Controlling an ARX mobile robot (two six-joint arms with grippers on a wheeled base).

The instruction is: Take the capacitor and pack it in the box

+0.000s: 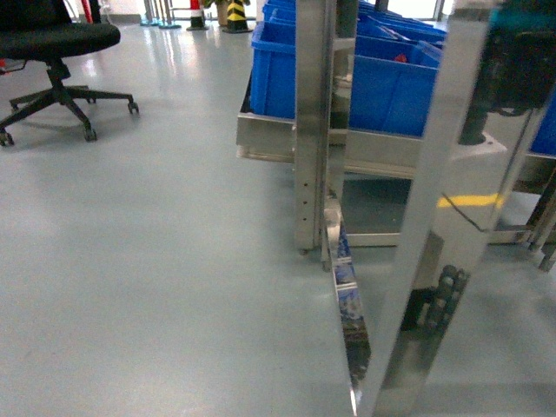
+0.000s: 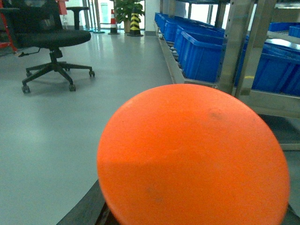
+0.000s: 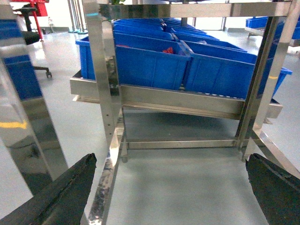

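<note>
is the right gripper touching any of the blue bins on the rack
Apart. The right wrist view shows the right gripper open, its dark fingertips low in the frame, with grey floor and the steel rack rail between them and the blue bins.

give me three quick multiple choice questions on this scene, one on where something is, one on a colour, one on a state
1. Where is the black office chair in the head view?
A. upper left, on the grey floor
B. on the steel rack
C. inside a blue bin

2. What colour is the round disc filling the left wrist view?
A. green
B. orange
C. white

3. How do the right gripper fingers stand in the right wrist view?
A. shut on a capacitor
B. shut on the box
C. spread wide with nothing between them

Answers: 1 A, the chair stands on open floor left of the steel rack. 2 B, the disc is plainly orange. 3 C, the two dark fingers sit at opposite edges with bare floor between; the blue bins lie beyond.
</note>
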